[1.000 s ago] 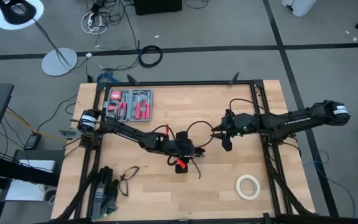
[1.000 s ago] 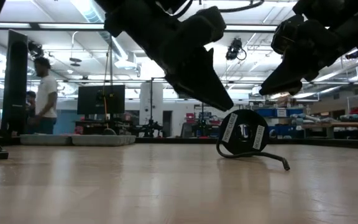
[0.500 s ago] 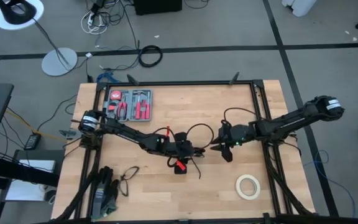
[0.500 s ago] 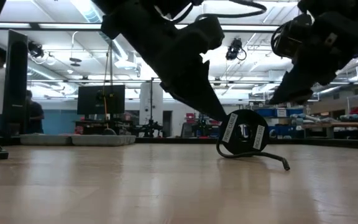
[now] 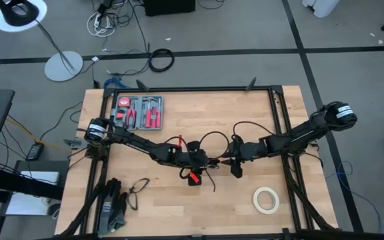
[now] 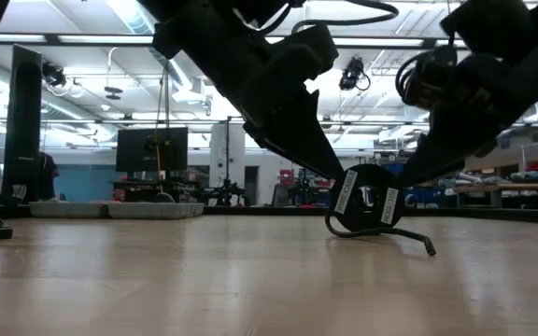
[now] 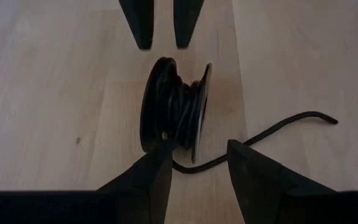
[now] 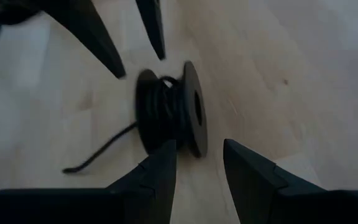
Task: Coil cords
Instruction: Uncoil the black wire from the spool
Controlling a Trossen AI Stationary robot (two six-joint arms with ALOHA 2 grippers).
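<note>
Upper left of frame: one tool tray [image 5: 137,111], pliers inside. Mid-table, my two grippers, left [image 5: 213,162] & right [image 5: 227,160], fingers apart, flank one cord spool [image 6: 366,201].

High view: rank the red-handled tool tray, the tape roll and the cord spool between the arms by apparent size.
1. Tool tray, largest.
2. Tape roll.
3. Cord spool, apparently smallest, though the arms hide most of it, so its rank against the roll is unsure.

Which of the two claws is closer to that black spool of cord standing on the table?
Left, narrowly. The left gripper has its open fingers right at the cord spool. The right gripper faces it from the opposite side, open, slightly farther off.
</note>
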